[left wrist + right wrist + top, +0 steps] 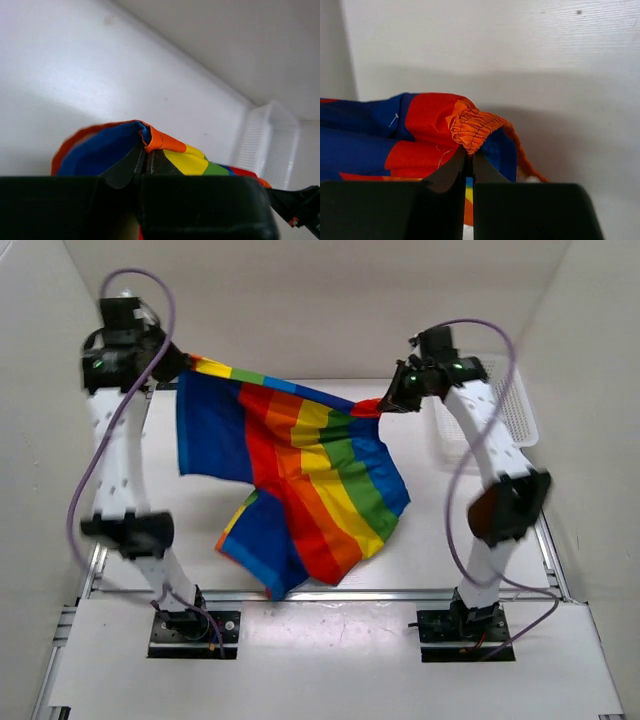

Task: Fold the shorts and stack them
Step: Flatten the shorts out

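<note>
From above, the shorts [300, 480] hang stretched between both arms over the worktop [430, 560]. Their rainbow stripes slant, and the lowest folds rest on the surface.

In the left wrist view, the left hand [145, 162] is pinched tight on an orange-edged corner of blue and yellow cloth.

In the right wrist view, the right hand [470, 161] is clamped on the gathered orange waistband.

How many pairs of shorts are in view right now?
1. The shorts hang between the left gripper and right gripper, legs trailing on the table. The basket is partly hidden by the right arm.
</note>
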{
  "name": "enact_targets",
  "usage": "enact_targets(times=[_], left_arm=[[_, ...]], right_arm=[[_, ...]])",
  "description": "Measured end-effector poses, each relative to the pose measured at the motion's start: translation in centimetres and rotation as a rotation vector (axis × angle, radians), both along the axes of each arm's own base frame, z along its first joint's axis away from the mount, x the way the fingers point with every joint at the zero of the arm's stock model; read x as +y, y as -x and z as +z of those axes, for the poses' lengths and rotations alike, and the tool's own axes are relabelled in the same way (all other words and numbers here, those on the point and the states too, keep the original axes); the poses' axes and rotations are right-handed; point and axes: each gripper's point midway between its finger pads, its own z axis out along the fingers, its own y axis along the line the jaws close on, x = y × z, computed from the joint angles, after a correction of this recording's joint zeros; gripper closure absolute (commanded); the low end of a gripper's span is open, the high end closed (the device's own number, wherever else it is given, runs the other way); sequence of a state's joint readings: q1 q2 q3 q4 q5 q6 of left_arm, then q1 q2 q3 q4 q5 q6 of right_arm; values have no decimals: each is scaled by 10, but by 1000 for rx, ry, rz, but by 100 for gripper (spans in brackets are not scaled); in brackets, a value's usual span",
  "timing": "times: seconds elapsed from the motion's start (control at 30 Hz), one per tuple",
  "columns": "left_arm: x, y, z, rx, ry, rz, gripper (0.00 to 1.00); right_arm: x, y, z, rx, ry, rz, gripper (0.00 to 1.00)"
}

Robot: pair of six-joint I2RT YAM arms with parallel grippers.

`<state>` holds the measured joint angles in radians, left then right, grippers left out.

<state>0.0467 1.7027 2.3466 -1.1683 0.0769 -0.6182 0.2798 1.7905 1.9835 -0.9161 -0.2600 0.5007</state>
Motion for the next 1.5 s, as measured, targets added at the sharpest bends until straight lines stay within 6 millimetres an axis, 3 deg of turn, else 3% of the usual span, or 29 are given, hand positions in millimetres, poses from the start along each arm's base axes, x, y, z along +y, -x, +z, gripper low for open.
enact_targets(times=[0.1, 0.17, 0.27, 0.37, 0.43, 0.53, 0.67, 0.77, 0.87, 1.0, 1.1, 1.2, 1.33, 1.5], left_arm=[[4, -58, -83, 190, 2, 3, 90], [6, -80, -123, 268, -2, 5, 90], [7, -94, -152, 323, -9, 0, 90], [8, -96, -150, 313, -17, -5, 90], [8, -95, -137, 281, -25, -11, 90], [6, -84, -108, 220, -39, -21, 90], [3, -41, -33, 61, -52, -30, 90], [-1, 23, 48, -136, -63, -34, 90], [-8, 115, 132, -386, -71, -46, 90], [-17, 234, 196, -655, -76, -53, 90], [-22, 306, 222, -814, -79, -50, 90], [-24, 344, 235, -904, -82, -40, 90], [-24, 350, 238, -922, -80, -32, 90], [-23, 322, 232, -863, -71, -35, 90]], right_arm=[[5, -57, -81, 123, 65, -24, 100], [8, -80, -114, 157, 89, -33, 100], [7, -98, -136, 168, 111, -45, 100], [7, -102, -131, 145, 110, -43, 100], [6, -101, -117, 111, 105, -37, 100], [3, -81, -85, 65, 90, -23, 100], [-7, -36, 2, -97, 45, 4, 100], [-17, 19, 93, -304, -12, 33, 100], [-29, 90, 175, -521, -79, 68, 100], [-42, 183, 238, -719, -151, 131, 100], [-50, 236, 270, -820, -189, 172, 100], [-55, 269, 289, -883, -214, 197, 100], [-58, 285, 293, -885, -226, 200, 100], [-56, 272, 280, -813, -221, 177, 100]])
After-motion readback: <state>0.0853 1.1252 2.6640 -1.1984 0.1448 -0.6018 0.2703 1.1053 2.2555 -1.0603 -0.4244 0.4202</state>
